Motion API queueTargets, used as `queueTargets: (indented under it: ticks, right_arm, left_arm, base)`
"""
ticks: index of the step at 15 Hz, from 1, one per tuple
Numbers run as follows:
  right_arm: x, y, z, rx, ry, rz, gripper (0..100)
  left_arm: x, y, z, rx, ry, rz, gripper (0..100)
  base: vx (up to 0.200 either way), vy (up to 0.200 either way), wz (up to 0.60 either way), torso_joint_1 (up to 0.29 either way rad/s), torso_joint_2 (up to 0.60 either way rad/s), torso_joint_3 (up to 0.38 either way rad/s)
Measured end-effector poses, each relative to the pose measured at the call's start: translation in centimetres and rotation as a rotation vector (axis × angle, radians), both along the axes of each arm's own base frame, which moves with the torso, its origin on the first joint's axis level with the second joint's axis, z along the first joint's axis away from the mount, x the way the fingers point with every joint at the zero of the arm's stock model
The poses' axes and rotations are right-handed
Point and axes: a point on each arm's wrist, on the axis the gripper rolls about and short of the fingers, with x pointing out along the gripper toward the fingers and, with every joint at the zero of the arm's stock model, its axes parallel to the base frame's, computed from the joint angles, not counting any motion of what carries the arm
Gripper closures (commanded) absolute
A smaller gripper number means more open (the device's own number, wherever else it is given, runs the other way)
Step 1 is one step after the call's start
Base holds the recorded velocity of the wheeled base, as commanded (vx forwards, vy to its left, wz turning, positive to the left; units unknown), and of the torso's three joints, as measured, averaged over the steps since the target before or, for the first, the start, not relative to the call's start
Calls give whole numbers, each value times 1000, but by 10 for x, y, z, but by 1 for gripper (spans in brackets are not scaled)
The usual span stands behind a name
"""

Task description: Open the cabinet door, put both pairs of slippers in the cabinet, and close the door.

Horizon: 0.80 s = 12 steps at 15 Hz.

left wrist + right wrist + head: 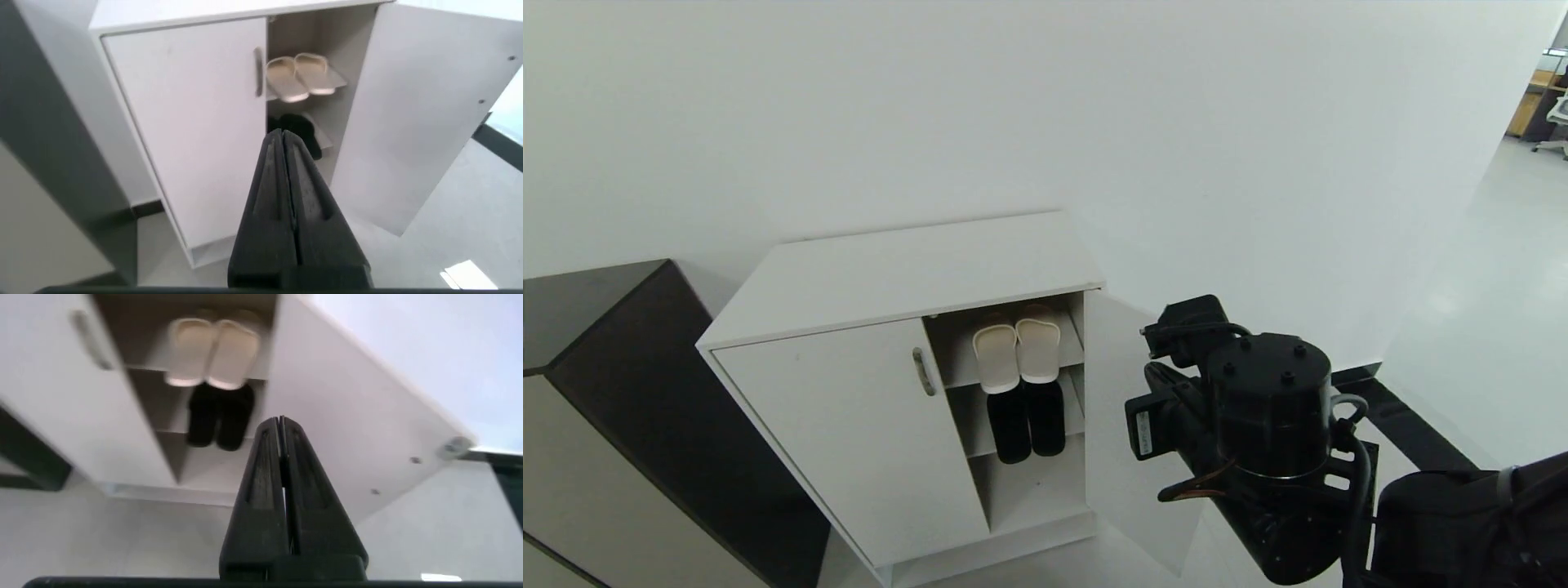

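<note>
Two pairs sit inside the white two-door wooden cabinet [907,278]: cream rubber slippers [1017,347] at twelve o'clock of the black slippers [1025,420], one shelf lower. At three o'clock, the open white right door [1115,457] looks light and stiff and should swing if pushed near its free edge; its handle is hidden. The left gripper [282,139] and right gripper [280,429] are pressed closed, empty.
</note>
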Motion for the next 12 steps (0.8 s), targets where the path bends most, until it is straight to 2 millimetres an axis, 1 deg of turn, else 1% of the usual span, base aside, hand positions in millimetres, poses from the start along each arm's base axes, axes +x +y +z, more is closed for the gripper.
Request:
queueTargets:
  ticks: [2,4,6,7,9,12]
  right_arm:
    - [9,-6,4,1,-19,-30,100]
    - [23,-14,12,3,-24,-78,100]
    - [25,-19,16,-20,12,-93,100]
    - [26,-20,21,-3,7,-97,100]
    - [26,-22,25,11,-1,-103,100]
    - [29,-25,27,15,-3,-112,100]
  left_arm:
    - [0,0,0,0,0,-1,100]
    - [0,0,0,0,0,1,100]
    - [0,0,0,0,0,0,100]
    - [0,0,0,0,0,0,100]
    - [0,0,0,0,0,0,100]
    - [0,0,0,0,0,-1,100]
  base:
    - [0,0,0,0,0,0]
    - [0,0,0,0,0,0]
    - [0,0,0,0,0,0]
    - [0,0,0,0,0,0]
    - [-200,0,0,0,2,5]
    - [-200,0,0,6,5,-1]
